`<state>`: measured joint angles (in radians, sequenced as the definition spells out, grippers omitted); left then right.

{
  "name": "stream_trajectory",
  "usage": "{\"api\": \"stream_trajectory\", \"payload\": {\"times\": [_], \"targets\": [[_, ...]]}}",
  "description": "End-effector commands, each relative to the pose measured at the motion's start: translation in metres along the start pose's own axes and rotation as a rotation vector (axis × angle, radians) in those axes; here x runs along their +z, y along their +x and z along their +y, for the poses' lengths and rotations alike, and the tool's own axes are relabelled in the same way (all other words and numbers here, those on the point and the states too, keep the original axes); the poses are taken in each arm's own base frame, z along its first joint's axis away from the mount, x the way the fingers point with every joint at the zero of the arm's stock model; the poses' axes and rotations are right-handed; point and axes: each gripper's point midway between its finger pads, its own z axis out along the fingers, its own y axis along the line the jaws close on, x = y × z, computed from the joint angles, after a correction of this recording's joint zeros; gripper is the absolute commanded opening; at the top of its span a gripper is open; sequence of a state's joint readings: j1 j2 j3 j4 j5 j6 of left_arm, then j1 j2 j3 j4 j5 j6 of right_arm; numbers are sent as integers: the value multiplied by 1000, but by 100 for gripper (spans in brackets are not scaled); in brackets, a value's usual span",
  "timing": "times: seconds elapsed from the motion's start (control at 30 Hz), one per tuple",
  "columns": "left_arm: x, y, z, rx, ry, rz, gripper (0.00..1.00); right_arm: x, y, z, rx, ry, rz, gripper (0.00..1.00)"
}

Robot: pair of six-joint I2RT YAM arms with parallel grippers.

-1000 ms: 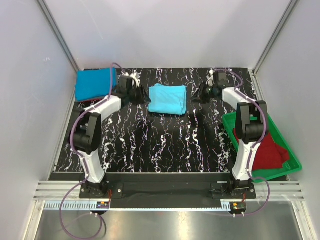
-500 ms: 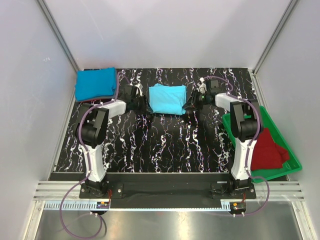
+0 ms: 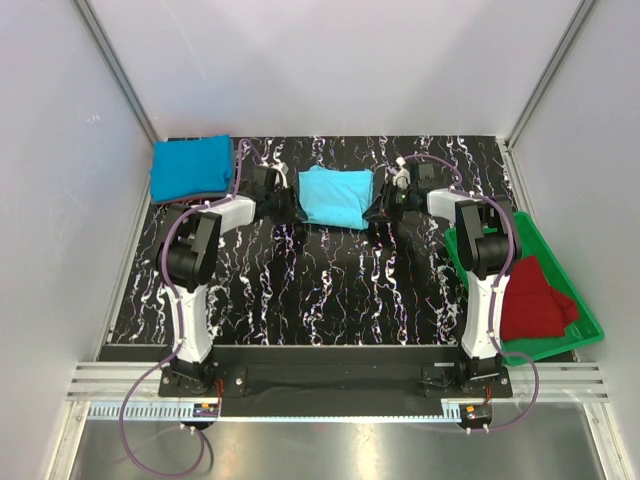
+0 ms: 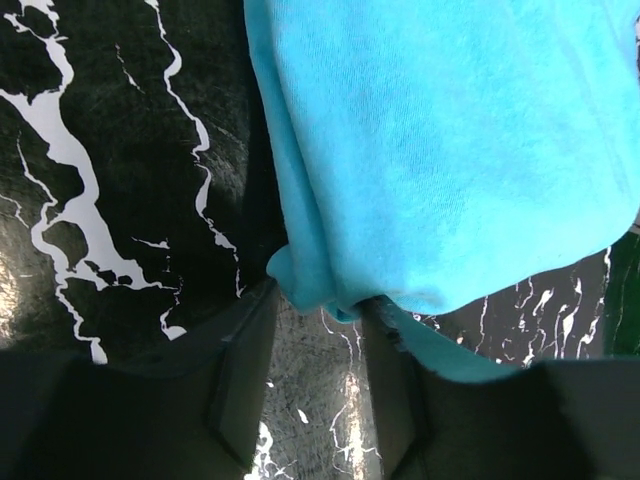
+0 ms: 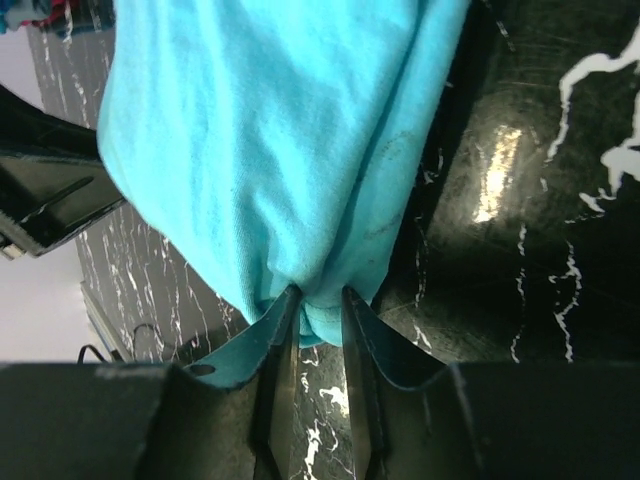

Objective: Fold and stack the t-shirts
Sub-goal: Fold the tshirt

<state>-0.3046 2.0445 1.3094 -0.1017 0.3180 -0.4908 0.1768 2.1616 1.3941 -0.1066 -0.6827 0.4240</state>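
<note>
The light turquoise t-shirt (image 3: 335, 197) lies folded at the back middle of the table. My left gripper (image 3: 285, 206) is at its left edge. In the left wrist view its jaws stand open, with the shirt's edge (image 4: 320, 295) bunched between the fingertips (image 4: 240, 370). My right gripper (image 3: 381, 209) is at the shirt's right edge, part open around the cloth (image 5: 318, 315). A deeper blue t-shirt (image 3: 191, 167) lies folded at the back left. A dark red t-shirt (image 3: 535, 300) lies in the tray on the right. No grey shirt shows.
The green plastic tray (image 3: 590, 318) sits at the right edge, beside the right arm. The table top (image 3: 330, 290) is black with white veins. White walls and metal posts close in the back and sides.
Both grippers moved down, the right one also inward, to the turquoise shirt's left and right edges. The right gripper stayed part open. The shirt's edges are now slightly bunched.
</note>
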Motion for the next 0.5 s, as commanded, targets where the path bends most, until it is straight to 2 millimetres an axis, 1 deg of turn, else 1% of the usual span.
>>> {"api": "stream_trajectory", "payload": {"times": [0.0,0.1,0.17,0.23,0.27,0.37,0.47], "targets": [[7,-9,2,34,-11,-24,41,-4,-11,22,-68,-81,-44,30],[9,-9,1,31,-10,-20,32,-2,-9,24,-54,-99,-31,30],[10,-8,2,27,-14,-15,21,-1,-11,24,-58,-105,-42,30],[10,-9,3,21,-15,-16,14,-1,-12,27,-61,-113,-48,33],[10,-8,2,20,-13,-13,8,-1,-12,26,-58,-116,-48,33],[12,-8,2,11,-12,-8,1,-1,-10,29,-60,-132,-45,32],[12,-7,1,6,-8,-6,0,-1,-9,32,-53,-144,-44,32]]}}
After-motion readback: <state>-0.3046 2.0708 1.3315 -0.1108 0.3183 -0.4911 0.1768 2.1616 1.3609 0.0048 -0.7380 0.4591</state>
